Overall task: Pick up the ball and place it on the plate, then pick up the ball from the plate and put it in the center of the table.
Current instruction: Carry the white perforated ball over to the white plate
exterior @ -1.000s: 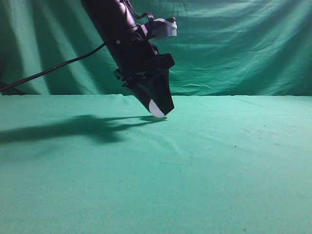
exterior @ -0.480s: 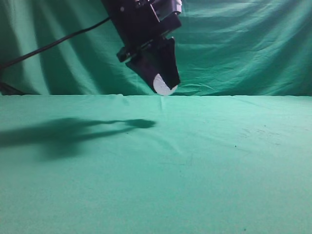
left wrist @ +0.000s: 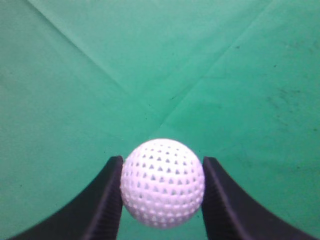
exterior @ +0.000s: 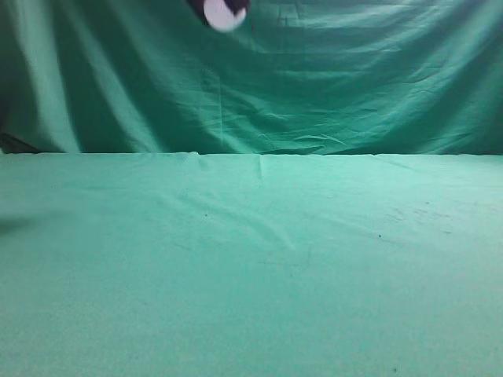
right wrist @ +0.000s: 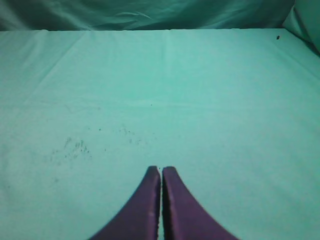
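The white dimpled ball [left wrist: 162, 182] sits clamped between the two black fingers of my left gripper [left wrist: 162, 192], high above the table [left wrist: 100, 75]. In the exterior view the ball [exterior: 222, 13] and the gripper tips [exterior: 224, 12] show only at the very top edge, far above the green table [exterior: 251, 259]. My right gripper [right wrist: 161, 172] is shut and empty, hovering over the table [right wrist: 200, 90]; it does not show in the exterior view. No plate is in view.
A draped green backdrop [exterior: 354, 78] hangs behind the table's far edge. The cloth has wrinkles and a few dark specks [right wrist: 70, 147]. A fold of cloth shows at the right wrist view's upper right corner [right wrist: 305, 20].
My left gripper has risen steeply with the ball, from just above the cloth to the top edge of the exterior view. Its shadow has almost left the table.
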Tool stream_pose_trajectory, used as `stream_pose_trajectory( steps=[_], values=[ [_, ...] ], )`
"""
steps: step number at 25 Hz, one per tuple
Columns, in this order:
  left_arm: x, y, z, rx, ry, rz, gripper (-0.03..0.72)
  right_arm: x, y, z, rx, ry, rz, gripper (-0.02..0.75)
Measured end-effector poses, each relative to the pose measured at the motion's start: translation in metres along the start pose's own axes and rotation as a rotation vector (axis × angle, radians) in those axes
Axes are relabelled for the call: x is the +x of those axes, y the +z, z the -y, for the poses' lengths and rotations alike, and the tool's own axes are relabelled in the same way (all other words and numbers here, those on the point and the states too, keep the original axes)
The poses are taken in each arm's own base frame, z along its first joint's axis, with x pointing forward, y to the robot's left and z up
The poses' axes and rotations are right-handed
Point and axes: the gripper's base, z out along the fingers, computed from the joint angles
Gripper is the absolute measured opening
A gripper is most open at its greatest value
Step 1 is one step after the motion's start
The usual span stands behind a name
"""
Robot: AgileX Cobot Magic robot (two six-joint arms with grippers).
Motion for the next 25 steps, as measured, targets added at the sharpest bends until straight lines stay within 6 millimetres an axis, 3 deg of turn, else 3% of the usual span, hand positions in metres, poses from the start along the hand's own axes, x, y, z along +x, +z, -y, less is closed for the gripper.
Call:
stream_pose_trajectory(
  steps=[5, 9, 15, 20, 25],
  values=[
    [0.017, -0.054, 0.003, -0.046, -0.041, 0.084, 0.308, 0.0, 0.0, 0.0, 0.0, 0.0, 0.0, 0.0],
    [0.056, -0.083, -0.01, -0.109, -0.134, 0.115, 0.308, -0.005, 0.0, 0.0, -0.001, 0.035, 0.056, 0.0],
    [0.116, -0.125, -0.019, -0.209, -0.246, 0.161, 0.308, -0.025, -0.004, 0.001, -0.04, 0.398, 0.283, 0.0],
    [0.16, -0.135, -0.02, -0.258, -0.331, 0.144, 0.308, -0.028, -0.005, 0.001, -0.053, 0.411, 0.288, 0.0],
    [0.201, -0.129, -0.024, -0.309, -0.406, 0.088, 0.308, -0.056, -0.014, -0.005, -0.095, 0.282, 0.254, 0.0]
  ],
)
